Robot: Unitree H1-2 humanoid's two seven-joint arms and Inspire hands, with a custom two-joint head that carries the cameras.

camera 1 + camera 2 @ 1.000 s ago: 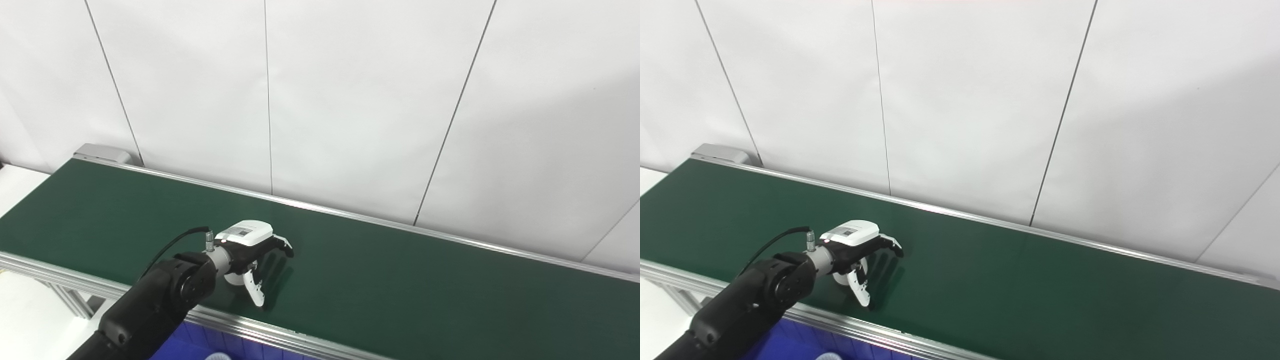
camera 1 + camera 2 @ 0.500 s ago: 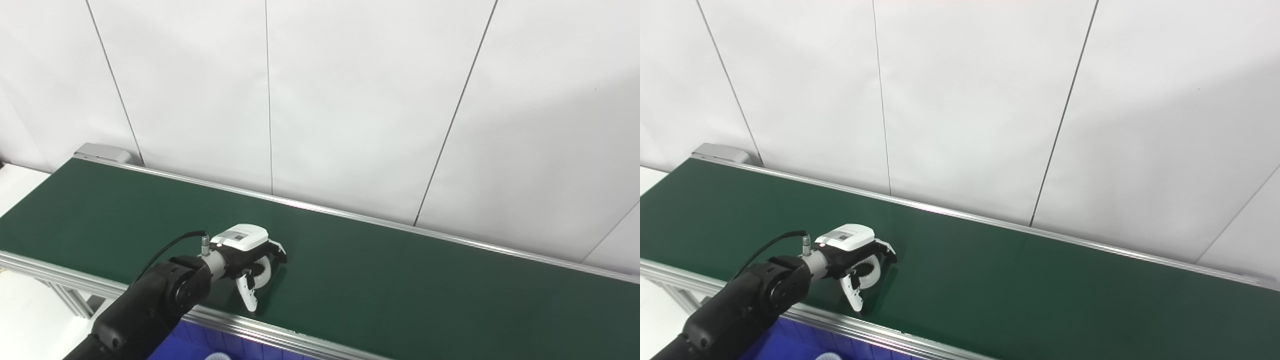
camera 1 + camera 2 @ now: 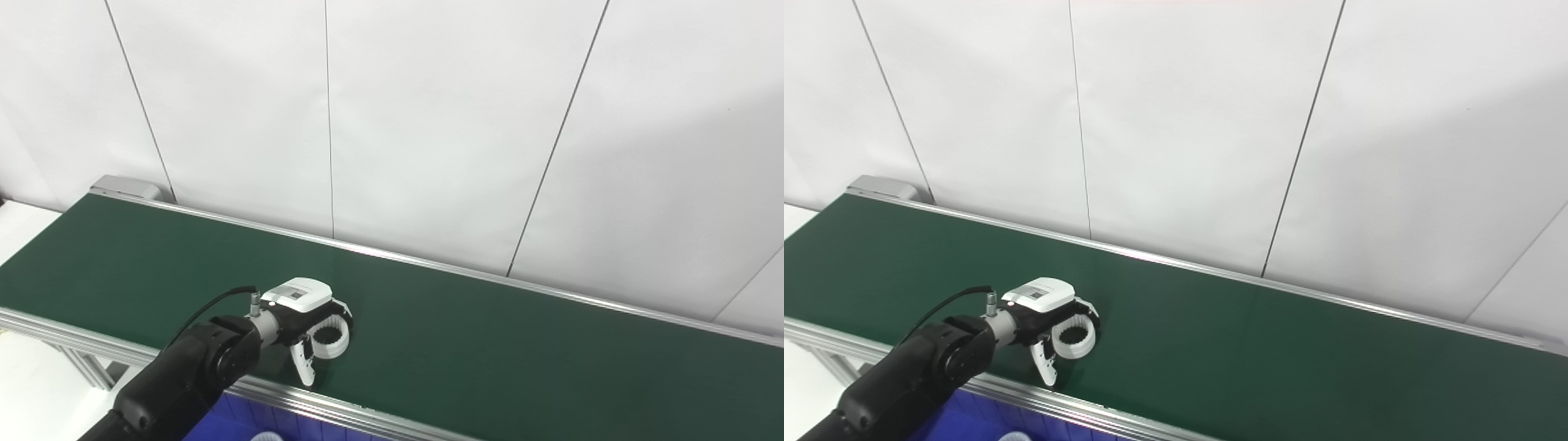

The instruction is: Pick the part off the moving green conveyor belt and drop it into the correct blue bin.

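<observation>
Now the left hand [image 3: 306, 315] has its fingers [image 3: 339, 308] curled around the white toothed plastic ring [image 3: 329, 337], tilted just above the green conveyor belt [image 3: 490, 343], with the blue bin [image 3: 242, 415] drop outstanding.

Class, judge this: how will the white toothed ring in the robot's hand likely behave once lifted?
The white ring looks like rigid plastic, so it probably keeps its shape. It seems hollow, likely light. Round, it may roll if the left hand drops it on the belt.

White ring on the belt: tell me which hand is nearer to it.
Left. The left hand is at the white ring, fingers around it. The right hand is not in view.
</observation>
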